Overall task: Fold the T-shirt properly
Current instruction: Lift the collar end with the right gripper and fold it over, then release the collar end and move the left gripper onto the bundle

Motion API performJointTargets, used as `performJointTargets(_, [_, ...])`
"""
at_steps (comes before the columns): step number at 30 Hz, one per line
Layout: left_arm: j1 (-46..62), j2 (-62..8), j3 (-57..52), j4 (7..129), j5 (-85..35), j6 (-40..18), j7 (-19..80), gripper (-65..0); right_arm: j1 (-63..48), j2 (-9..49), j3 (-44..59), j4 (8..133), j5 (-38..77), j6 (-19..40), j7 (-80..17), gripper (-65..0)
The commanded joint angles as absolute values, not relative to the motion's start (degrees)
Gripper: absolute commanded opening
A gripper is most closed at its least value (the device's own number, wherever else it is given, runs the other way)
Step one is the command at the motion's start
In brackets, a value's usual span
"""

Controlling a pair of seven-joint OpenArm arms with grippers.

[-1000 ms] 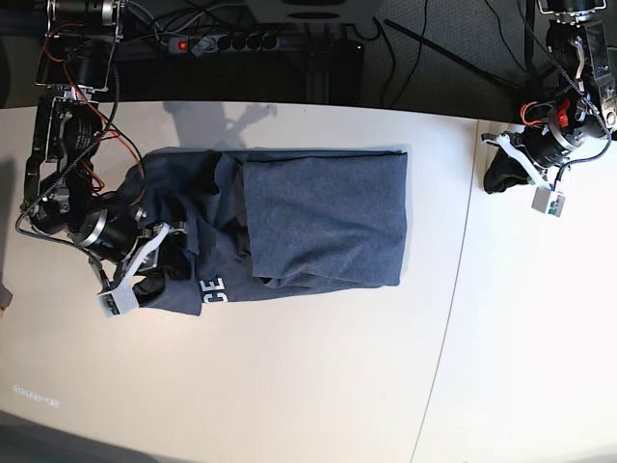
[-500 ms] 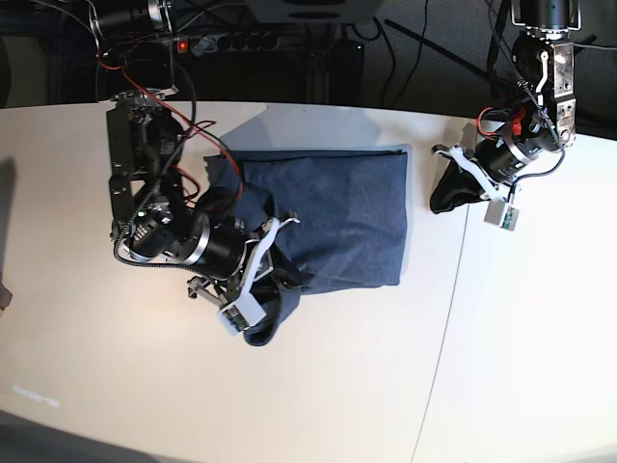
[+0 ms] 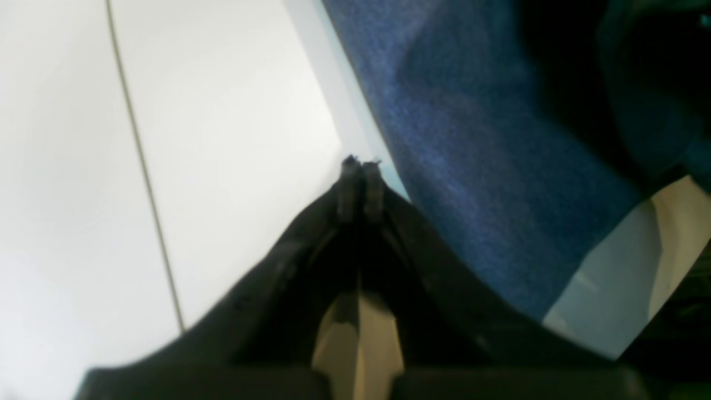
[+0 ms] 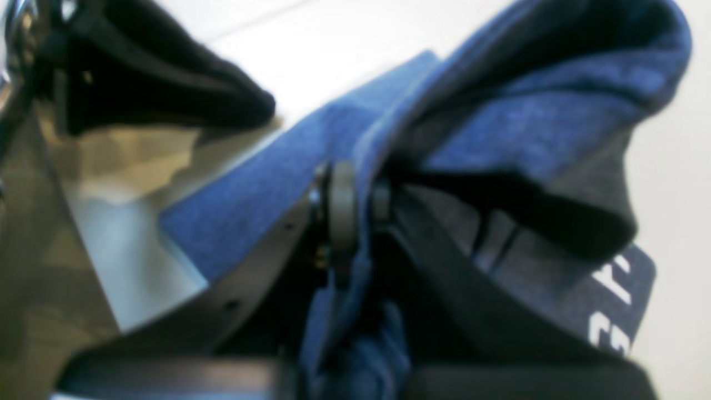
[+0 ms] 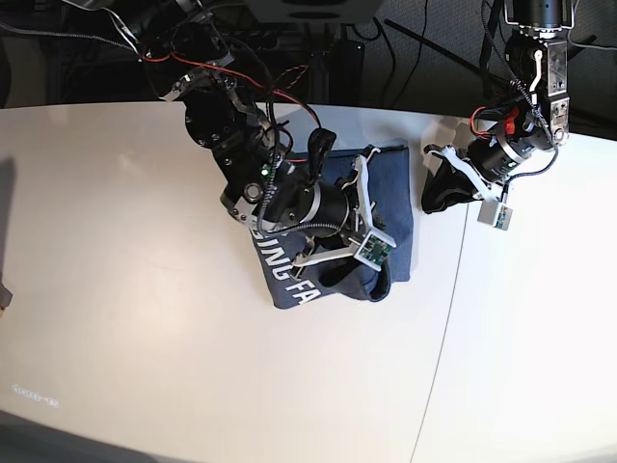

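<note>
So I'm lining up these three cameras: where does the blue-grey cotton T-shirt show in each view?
Base: the blue-grey cotton T-shirt lies at centre, under the right gripper.
Left wrist: upper right, beside the shut left gripper, apart from it.
Right wrist: centre and right, pinched in that gripper.
Shared landmark: the white table.

The right arm reaches in from the upper left of the base view and bends across the middle, its right hand [image 5: 371, 207] angled down toward the right, its fingers [image 4: 341, 211] pressed together on a fold of the T-shirt [image 5: 390, 193]. The left arm comes down from the top right corner, its wrist bent so that the left hand [image 5: 436, 198] points down and left. Its two dark fingers [image 3: 355, 183] meet at the tips with nothing between them.
</note>
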State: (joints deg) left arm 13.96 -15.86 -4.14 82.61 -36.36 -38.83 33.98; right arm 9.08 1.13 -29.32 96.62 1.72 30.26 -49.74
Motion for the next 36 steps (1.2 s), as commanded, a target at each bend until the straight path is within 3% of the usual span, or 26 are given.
performJointTargets(1, [15.09,-15.88,-3.66,81.62,-31.05,-38.39,40.91,-65.0,10.11,0.78,-29.98,97.27,0.99,33.63,-48.18,-65.0])
performJointTargets(11, [15.07,-16.56,-3.95,81.62,-36.73,-38.41,42.02,-65.0,10.09,0.75,-31.97,97.25,-0.67,33.26,-47.35,-65.0])
performJointTargets(15, [15.09,-17.34,-5.85,81.62,-43.97,-38.87,46.41,-52.3,9.96,0.14,-31.94,97.23,-1.39,33.19,-44.77,-50.8])
performJointTargets(19, [15.14,-17.32,-10.33,81.62,-51.62,-40.00,53.25,-51.6,9.98,-1.56,-31.90,96.44,-1.67,32.82,-43.18,-48.4])
performJointTargets(23, [15.40,-17.34,-15.03,81.65,-57.23,-40.00,57.56,-51.6,9.98,-3.64,-31.90,93.78,0.05,32.80,-40.91,-27.4])
performJointTargets(24, [15.46,-17.37,-16.01,81.65,-57.23,-40.00,57.63,-51.6,9.98,-4.03,-31.90,93.27,0.75,32.77,-40.60,-25.0])
performJointTargets(33, [15.90,-21.34,-17.69,81.65,-58.08,-40.00,57.69,-51.6,13.08,-5.87,-23.29,93.41,2.52,29.78,-40.32,-25.4])
performJointTargets(34, [16.10,-21.56,-17.69,81.62,-58.33,-40.00,57.69,-51.6,13.61,-5.87,-21.12,93.41,3.29,29.80,-40.34,-28.6])
performJointTargets(36, [16.73,-21.80,-17.69,81.65,-59.61,-40.00,57.80,-51.6,14.26,-5.85,-16.88,93.41,3.88,29.85,-40.69,-43.8])
